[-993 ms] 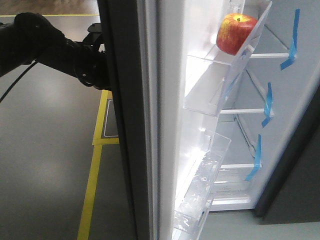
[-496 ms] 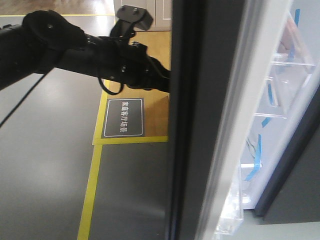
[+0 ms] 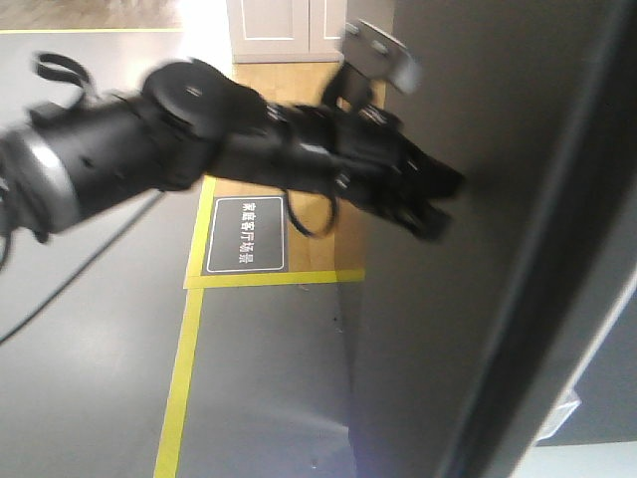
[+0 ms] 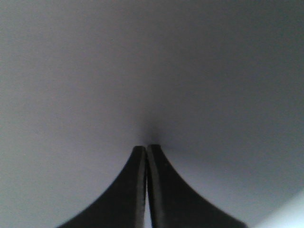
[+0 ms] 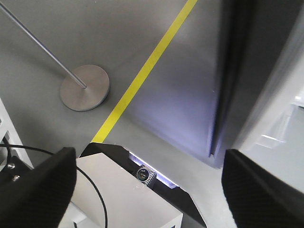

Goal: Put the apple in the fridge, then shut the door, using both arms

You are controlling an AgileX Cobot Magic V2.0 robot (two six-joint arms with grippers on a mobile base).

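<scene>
The door (image 3: 498,179) fills the right of the front view with its plain dark grey outer face. My left gripper (image 3: 446,202) is shut and empty, its tips pressed against that face. The left wrist view shows the two fingers (image 4: 156,190) closed together, touching the grey door (image 4: 152,66). Of the fridge, only a thin white sliver (image 3: 569,406) shows past the door's edge. The apple is hidden behind the door. My right gripper (image 5: 149,190) hangs open and empty above the robot's base, left of the door's bottom corner (image 5: 228,95).
A yellow floor line (image 3: 184,368) and a dark floor sign (image 3: 245,235) lie left of the door. White cabinets (image 3: 289,30) stand at the back. A round metal stand base (image 5: 84,88) sits on the grey floor, and the white robot base (image 5: 128,199) is under my right gripper.
The door has swung partway closed, covering the apple, bins and shelves. My left arm has moved right along with it, against the door's outer face.
</scene>
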